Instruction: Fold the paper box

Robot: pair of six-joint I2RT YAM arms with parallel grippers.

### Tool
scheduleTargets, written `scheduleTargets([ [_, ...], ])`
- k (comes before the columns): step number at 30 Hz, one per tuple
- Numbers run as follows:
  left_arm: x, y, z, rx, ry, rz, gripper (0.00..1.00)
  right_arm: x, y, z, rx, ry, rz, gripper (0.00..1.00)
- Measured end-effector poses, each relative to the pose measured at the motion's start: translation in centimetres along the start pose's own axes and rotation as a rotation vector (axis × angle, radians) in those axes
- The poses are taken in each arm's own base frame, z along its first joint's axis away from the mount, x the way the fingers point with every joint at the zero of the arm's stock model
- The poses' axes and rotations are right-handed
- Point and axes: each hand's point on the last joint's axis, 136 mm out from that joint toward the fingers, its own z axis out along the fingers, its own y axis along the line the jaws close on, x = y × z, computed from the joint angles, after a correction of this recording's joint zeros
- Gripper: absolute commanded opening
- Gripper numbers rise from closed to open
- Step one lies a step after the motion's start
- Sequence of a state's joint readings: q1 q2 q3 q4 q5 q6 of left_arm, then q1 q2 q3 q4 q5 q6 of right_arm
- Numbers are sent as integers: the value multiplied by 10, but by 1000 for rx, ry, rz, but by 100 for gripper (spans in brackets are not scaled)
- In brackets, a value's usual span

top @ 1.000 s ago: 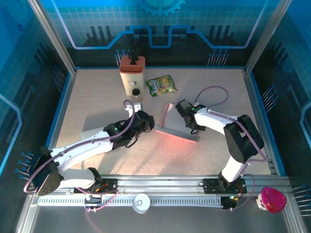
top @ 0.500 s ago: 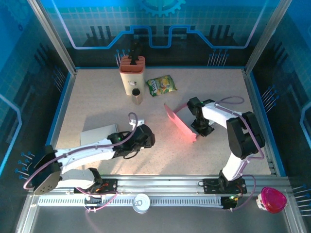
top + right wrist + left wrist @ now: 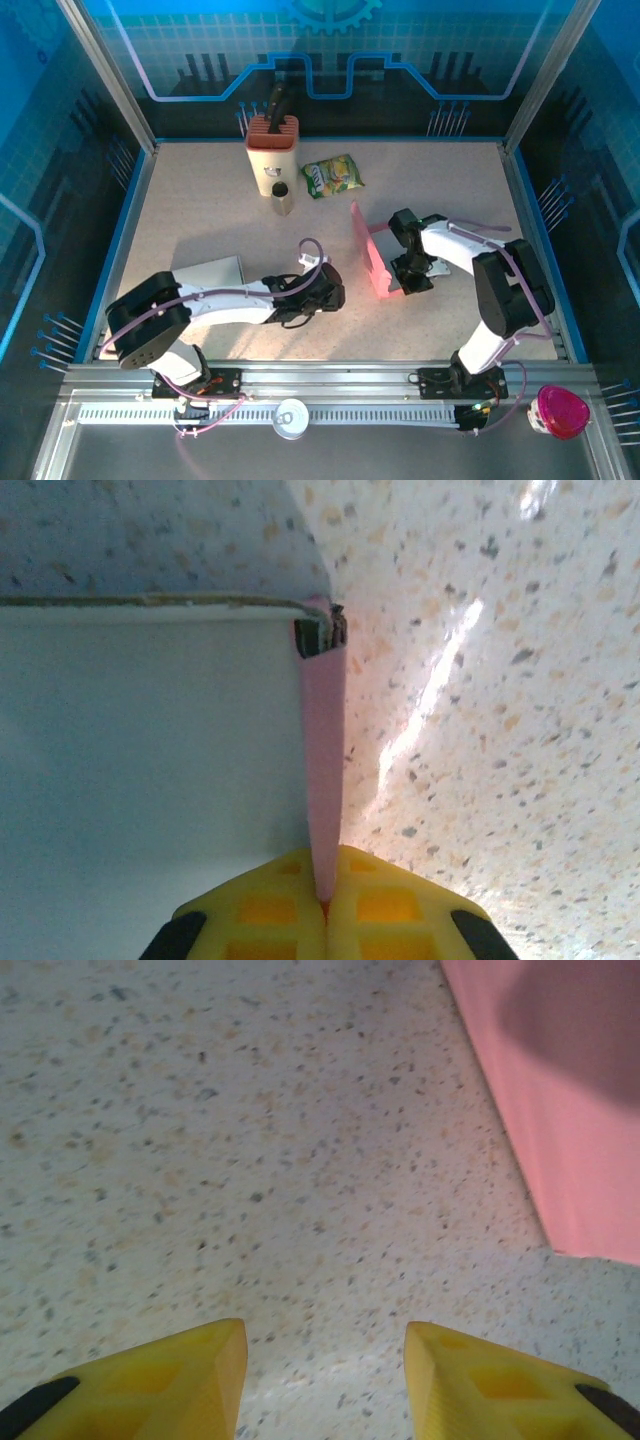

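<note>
Top external view: the pink paper box lay on its base, one flap raised, just right of mid-table, pinched by the right gripper.
Its jaws clamped one thin wall, probably to prop the sheet upright for folding; the left gripper waited just beside it, fingers apart and empty.

My left arm lies low, reaching right from its near-left base, with its elbow bulging out at the near left. The left gripper sits near the middle of the scene, pointing right. On its wrist camera I see the yellow fingers parted, with nothing between them. My right arm rises from the near-right base and bends left, wrist angled down. The right gripper has its fingers pressed together, pinching a thin pink edge of the paper box.
</note>
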State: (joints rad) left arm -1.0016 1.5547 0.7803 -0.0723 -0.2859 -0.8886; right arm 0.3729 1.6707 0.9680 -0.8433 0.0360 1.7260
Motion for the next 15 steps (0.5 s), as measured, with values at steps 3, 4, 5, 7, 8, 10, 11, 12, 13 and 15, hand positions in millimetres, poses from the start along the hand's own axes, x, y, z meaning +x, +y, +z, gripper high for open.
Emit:
scheduleTargets([
  [3, -4, -8, 4, 14, -9, -3, 46, 4, 0, 0, -17, 24, 29, 0],
  [4, -6, -11, 6, 19, -13, -4, 46, 6, 0, 1, -24, 30, 38, 0],
  [5, -7, -13, 8, 24, -16, -5, 46, 8, 0, 1, -36, 36, 46, 1],
  [7, -6, -14, 12, 28, -18, -5, 46, 12, 0, 1, -55, 50, 56, 10],
  [8, -5, -14, 14, 28, -15, -3, 46, 13, 1, 1, -62, 57, 62, 15],
  [10, -4, -13, 18, 24, -12, -2, 46, 19, -2, 9, -57, 83, 68, 21],
  [11, -4, -13, 19, 24, -10, -3, 46, 20, -1, 9, -64, 88, 68, 24],
  [12, -4, -13, 21, 23, -10, -3, 46, 22, -1, 8, -71, 98, 72, 28],
  [13, -6, -14, 22, 25, -12, -3, 45, 23, -1, 9, -77, 102, 72, 31],
  [15, -9, -15, 21, 30, -18, -8, 46, 25, -3, 8, -84, 111, 73, 38],
])
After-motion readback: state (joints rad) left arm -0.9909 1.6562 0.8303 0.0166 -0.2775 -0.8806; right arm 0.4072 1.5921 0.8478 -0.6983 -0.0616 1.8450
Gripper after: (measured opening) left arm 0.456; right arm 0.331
